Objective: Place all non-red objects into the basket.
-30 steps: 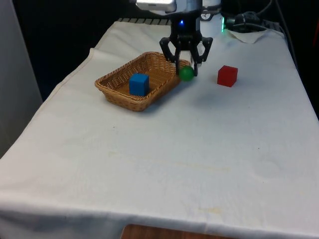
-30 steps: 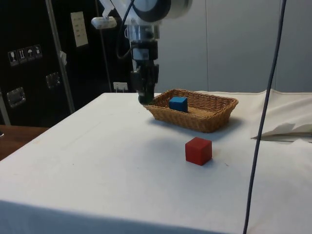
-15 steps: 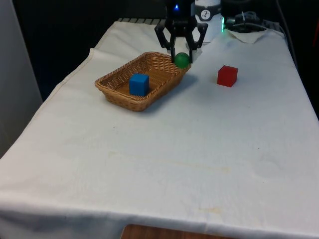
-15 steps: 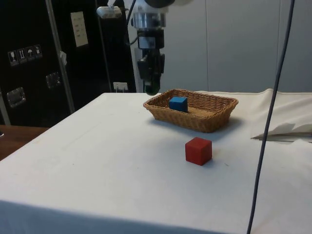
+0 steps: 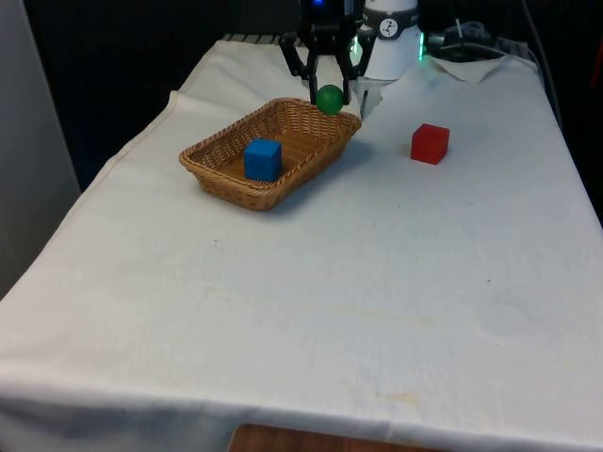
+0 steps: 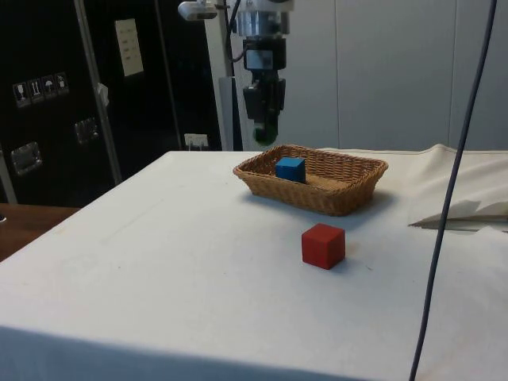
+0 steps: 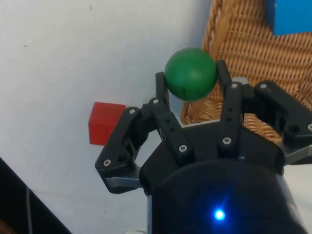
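Gripping a green ball (image 5: pixel 330 99) between its two fingers, the gripper (image 5: pixel 329 94) hangs in the air above the far corner rim of the wicker basket (image 5: pixel 219 168), ball clear of the wicker. Blue cube (image 5: pixel 263 159) sits inside the basket; the wrist view cuts it off at the frame edge. Red cube (image 5: pixel 430 143) rests on the white cloth (image 5: pixel 311 292) at the front view's right, apart from the basket. Side view: ball mostly hidden by the fingers.
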Robot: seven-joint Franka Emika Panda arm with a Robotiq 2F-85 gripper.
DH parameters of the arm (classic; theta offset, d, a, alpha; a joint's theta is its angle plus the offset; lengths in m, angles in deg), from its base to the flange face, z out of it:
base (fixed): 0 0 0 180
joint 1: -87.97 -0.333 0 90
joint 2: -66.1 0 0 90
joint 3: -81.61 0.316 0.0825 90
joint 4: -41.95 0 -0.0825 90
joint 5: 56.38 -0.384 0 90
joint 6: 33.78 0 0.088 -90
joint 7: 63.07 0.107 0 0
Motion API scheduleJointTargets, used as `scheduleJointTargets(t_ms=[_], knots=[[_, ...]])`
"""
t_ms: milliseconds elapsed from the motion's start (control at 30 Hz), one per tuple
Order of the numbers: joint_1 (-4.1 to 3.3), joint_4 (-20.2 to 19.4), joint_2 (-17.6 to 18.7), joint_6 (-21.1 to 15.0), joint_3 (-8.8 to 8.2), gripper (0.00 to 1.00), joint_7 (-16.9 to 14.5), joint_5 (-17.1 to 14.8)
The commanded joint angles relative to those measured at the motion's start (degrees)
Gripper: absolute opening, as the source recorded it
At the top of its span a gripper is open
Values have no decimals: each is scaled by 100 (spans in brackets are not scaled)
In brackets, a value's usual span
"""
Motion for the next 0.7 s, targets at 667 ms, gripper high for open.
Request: scheduleJointTargets(t_ms=[667], knots=[[103,-521,-470,-69,-390,0,34,710]])
